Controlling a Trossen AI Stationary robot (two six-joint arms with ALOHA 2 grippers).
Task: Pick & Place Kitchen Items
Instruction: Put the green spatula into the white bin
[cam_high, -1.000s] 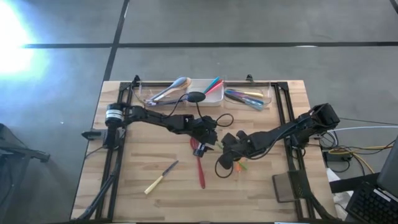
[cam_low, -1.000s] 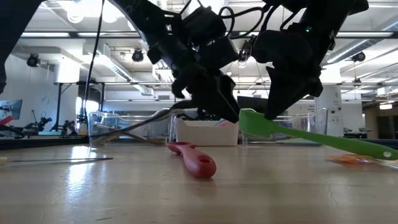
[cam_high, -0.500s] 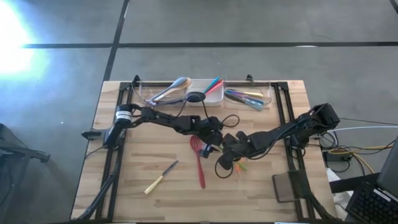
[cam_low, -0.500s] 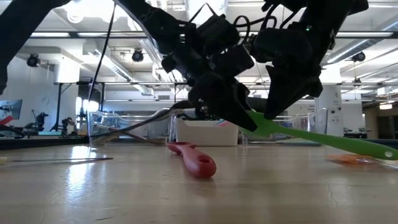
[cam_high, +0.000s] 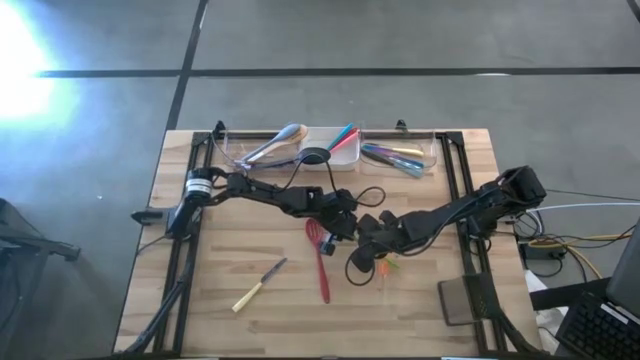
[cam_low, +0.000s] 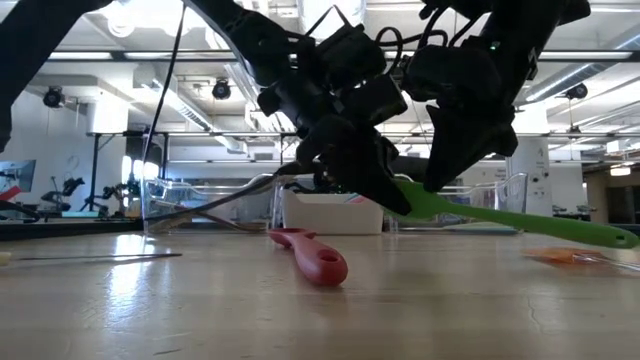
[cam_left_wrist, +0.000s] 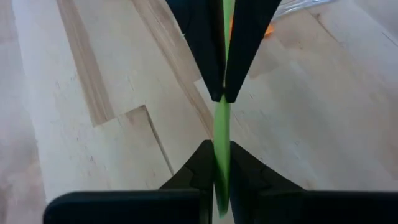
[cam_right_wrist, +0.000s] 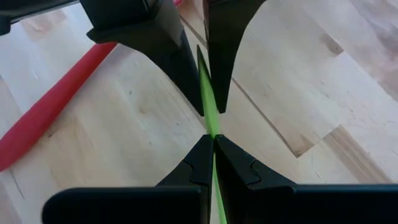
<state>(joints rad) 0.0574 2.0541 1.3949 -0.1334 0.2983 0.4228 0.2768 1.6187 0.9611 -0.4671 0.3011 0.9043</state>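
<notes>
A green spatula (cam_low: 500, 218) hangs over the middle of the table between both grippers. My left gripper (cam_high: 350, 228) is shut on its head end. My right gripper (cam_high: 368, 233) is shut on it just behind, toward the handle. The two sets of fingers stand tip to tip. A red slotted spatula (cam_high: 322, 265) lies flat on the table just left of them, handle toward the near edge. A wooden-handled knife (cam_high: 258, 285) lies at the near left. A small orange utensil (cam_low: 575, 257) lies under the green handle. My left gripper pinches the green spatula's head end (cam_left_wrist: 220, 144) between its two fingers, which close on the flat faces. The fingers slant down from the table's left. The spatula is lifted clear, edge on in the left wrist view. My right gripper pinches the green spatula close behind its head (cam_right_wrist: 211, 127) between its two fingers. The fingers slant down from the table's right. The handle (cam_low: 560, 230) slopes down toward the near right, and its free end seems clear of the table.
Along the far edge stand a clear tray (cam_high: 262, 150) with utensils, a white tray (cam_high: 338, 150) with pink and teal utensils, and another clear tray (cam_high: 400, 156). A black ladle (cam_high: 315, 157) leans at the white tray. A dark pad (cam_high: 462, 300) lies at the near right.
My left gripper has moved a little toward the table's right and down, up to my right gripper, and has shut on the green spatula's head end. My right gripper has kept still with the spatula.
</notes>
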